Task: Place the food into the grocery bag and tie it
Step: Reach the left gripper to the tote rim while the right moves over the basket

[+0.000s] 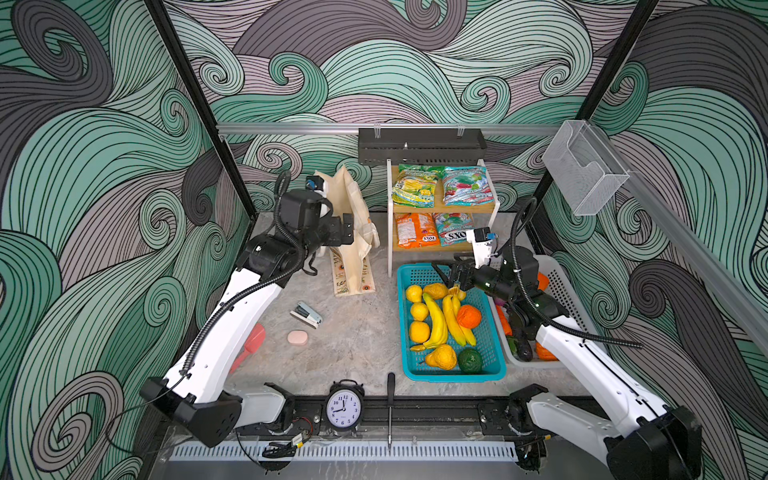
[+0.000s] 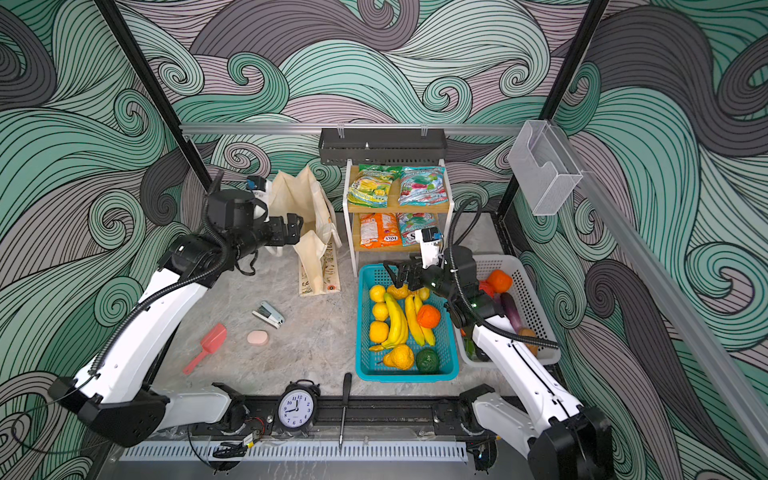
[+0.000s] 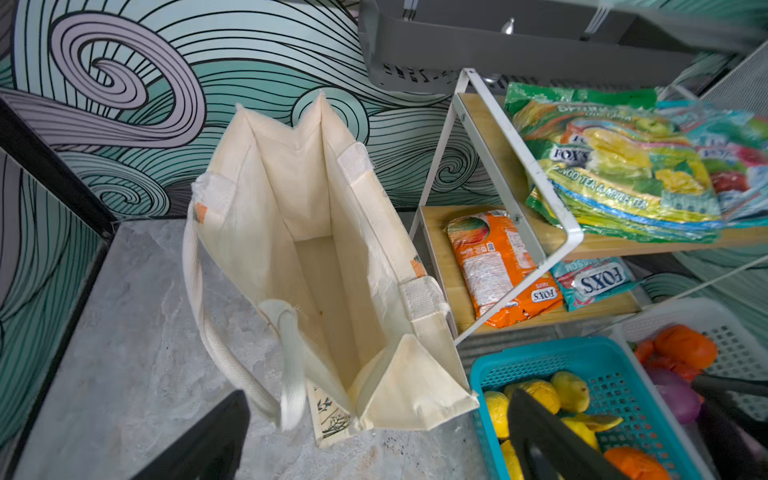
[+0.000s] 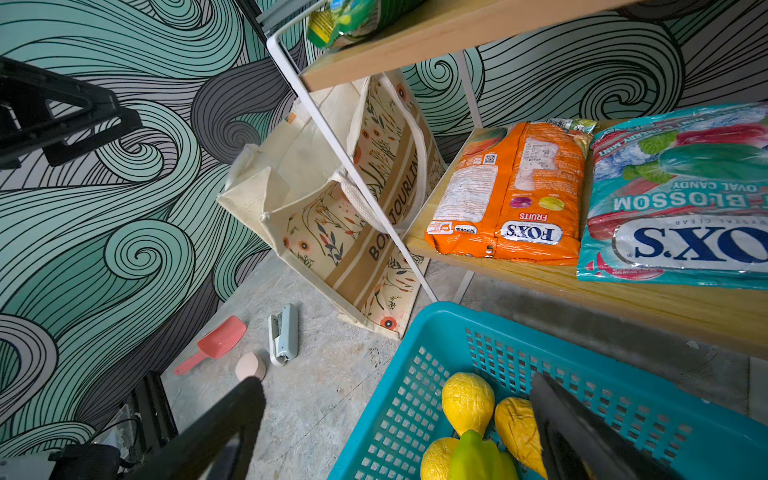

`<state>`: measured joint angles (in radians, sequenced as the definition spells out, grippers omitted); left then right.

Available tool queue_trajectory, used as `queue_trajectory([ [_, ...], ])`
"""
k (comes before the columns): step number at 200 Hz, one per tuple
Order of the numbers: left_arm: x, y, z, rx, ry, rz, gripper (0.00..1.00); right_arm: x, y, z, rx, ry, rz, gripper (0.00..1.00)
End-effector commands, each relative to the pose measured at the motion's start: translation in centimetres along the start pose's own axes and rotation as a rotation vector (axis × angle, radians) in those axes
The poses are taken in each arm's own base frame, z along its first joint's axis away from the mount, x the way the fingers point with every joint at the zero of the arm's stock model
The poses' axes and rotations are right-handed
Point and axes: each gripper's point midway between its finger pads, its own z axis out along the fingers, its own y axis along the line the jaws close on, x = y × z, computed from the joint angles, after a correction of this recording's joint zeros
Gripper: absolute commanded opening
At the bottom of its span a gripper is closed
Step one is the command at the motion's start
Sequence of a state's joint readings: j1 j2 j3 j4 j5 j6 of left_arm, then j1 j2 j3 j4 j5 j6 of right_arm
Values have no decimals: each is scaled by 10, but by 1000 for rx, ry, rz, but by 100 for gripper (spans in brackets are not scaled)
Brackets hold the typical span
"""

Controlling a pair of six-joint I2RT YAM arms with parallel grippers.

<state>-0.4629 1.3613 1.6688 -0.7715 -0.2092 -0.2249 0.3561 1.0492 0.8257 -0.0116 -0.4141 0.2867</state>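
Observation:
The cream grocery bag (image 1: 353,232) (image 3: 324,270) stands open and empty at the back, its floral side and tan band (image 4: 365,232) facing the shelf. My left gripper (image 1: 348,231) (image 3: 378,399) hovers open just left of the bag's mouth, holding nothing. Food lies in the teal basket: a banana bunch (image 1: 438,324) (image 2: 397,326), yellow fruits (image 4: 467,401) and an orange one (image 1: 468,316). Candy packets, green-yellow (image 1: 415,187) and teal-red (image 1: 467,185), lie on the shelf. My right gripper (image 1: 446,272) (image 4: 397,384) is open and empty, hovering well above the basket's back part.
The teal basket (image 1: 453,374) sits beside a white basket (image 1: 557,282) of vegetables under my right arm. The white-framed shelf (image 1: 390,232) stands right of the bag, behind the teal basket. A stapler (image 1: 306,314), pink soap (image 1: 297,337), red scoop (image 2: 208,347), clock (image 1: 343,408) and screwdriver (image 1: 390,399) lie nearer the front.

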Motion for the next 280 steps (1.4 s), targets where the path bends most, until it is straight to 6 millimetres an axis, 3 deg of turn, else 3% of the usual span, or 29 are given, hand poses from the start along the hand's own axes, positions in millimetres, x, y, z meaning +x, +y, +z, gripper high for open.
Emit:
queue_trajectory([
  [1,42,-6,24,-63,225,233,99,-11,2,-4,15,-16,8,100],
  [42,48,-46,50,34,249,403,98,-4,-2,-1,30,11,18,100],
  [62,45,-53,57,-4,232,506,99,-4,-2,-2,28,10,22,99],
  [84,46,-50,65,-59,246,577,99,-3,-3,-3,33,10,17,100],
  [118,67,-39,82,-131,338,622,99,-1,-5,-4,45,11,15,100],
  [166,82,-27,86,-194,444,664,90,-4,-2,-6,36,5,28,100],
  [186,84,-24,87,-213,464,678,69,-4,-1,-4,29,-1,38,100],
  [195,82,-22,86,-231,463,679,49,-4,-1,-3,25,1,43,99],
  [204,81,-20,83,-248,463,680,37,-3,-2,-2,26,6,47,99],
  [218,80,-19,80,-254,460,683,36,-2,-2,-1,26,9,53,99],
  [251,82,-21,67,-254,463,696,20,-2,-1,1,13,9,65,99],
  [274,88,-29,52,-243,479,721,19,-2,2,4,-9,18,76,98],
  [280,91,-31,47,-239,489,732,13,-2,3,6,-14,23,79,98],
])
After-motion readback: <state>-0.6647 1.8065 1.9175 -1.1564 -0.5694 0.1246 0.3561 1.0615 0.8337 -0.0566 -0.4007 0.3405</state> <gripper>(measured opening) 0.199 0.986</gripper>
